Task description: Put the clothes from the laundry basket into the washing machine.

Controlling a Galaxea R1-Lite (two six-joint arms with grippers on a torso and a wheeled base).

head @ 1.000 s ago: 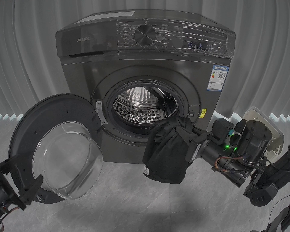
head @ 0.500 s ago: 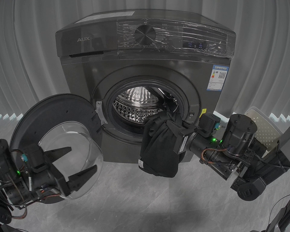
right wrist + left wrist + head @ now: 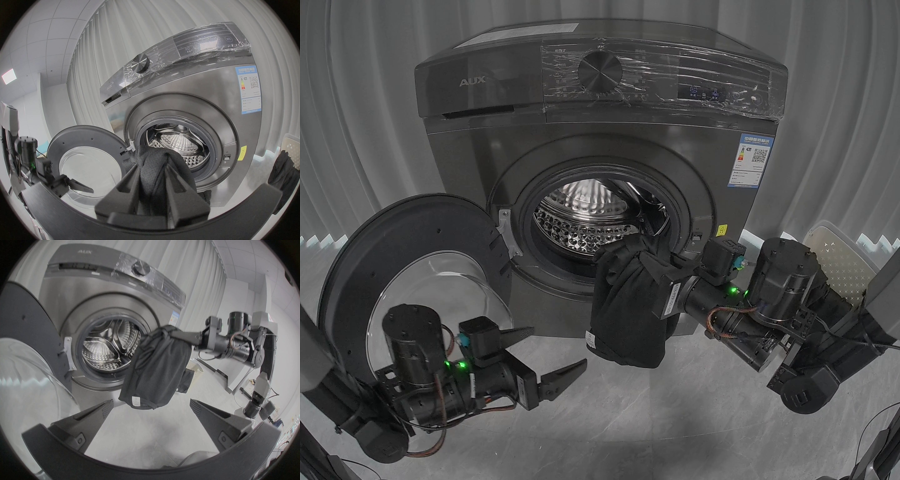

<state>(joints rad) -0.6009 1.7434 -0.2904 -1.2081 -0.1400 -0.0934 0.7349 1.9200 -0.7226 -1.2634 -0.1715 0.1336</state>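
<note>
The grey washing machine (image 3: 600, 125) stands with its round door (image 3: 412, 262) swung open to the left and its steel drum (image 3: 584, 219) exposed. A black garment (image 3: 628, 300) hangs in front of the lower right rim of the opening, and my right gripper (image 3: 653, 265) is shut on its bunched top. In the right wrist view the cloth (image 3: 156, 156) is pinched in the right gripper (image 3: 152, 168). My left gripper (image 3: 553, 356) is open and empty, low in front of the door, left of and below the garment (image 3: 156, 368).
The white laundry basket (image 3: 844, 256) stands on the floor to the right of the machine, with more dark clothing (image 3: 282, 175) at its edge. The open door's glass bowl (image 3: 437, 300) bulges toward my left arm. Grey floor (image 3: 625, 406) lies in front.
My left arm has swung in from the lower left edge toward the centre, in front of the door. My right gripper has carried the garment left and closer to the drum opening.
</note>
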